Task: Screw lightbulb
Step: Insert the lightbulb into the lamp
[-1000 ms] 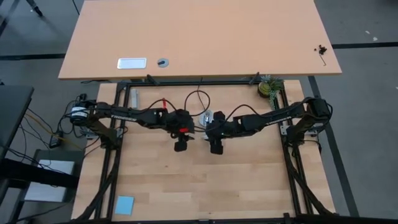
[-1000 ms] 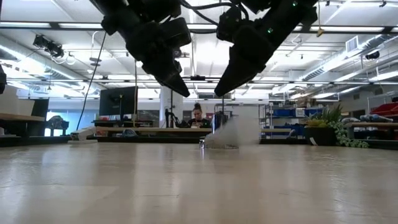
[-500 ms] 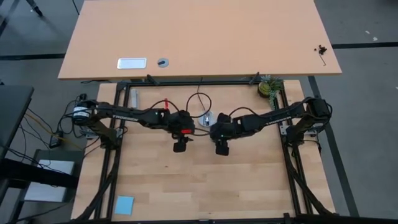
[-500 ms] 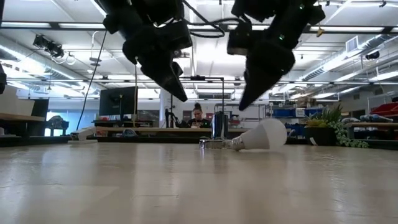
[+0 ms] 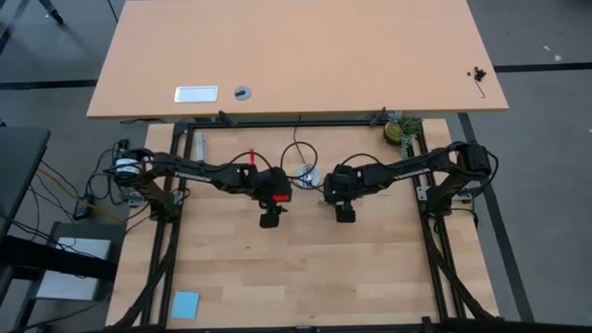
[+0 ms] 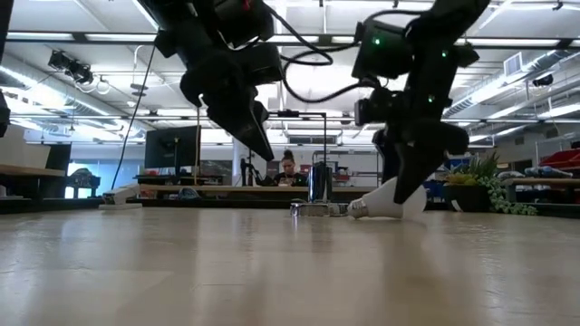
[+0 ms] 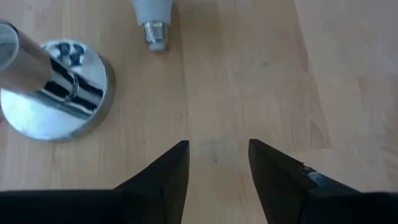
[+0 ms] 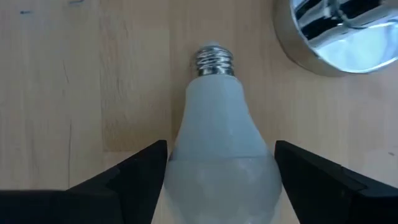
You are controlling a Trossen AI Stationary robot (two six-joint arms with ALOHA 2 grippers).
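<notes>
The right jaws point(image 8: 217, 180) stand wide open astride the small white pear-shaped lightbulb point(image 8: 221, 143), which lies on its side on the pale wooden bench point(image 5: 305, 268), its grey screw base toward the round silver socket disc point(image 8: 339, 37). The left jaws point(image 7: 217, 168), open and empty, hang just beside the disc.

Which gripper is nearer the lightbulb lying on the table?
Right. The right gripper straddles the lightbulb, open fingers on either side. The left gripper hangs open farther off, apart from it, by the socket.
</notes>
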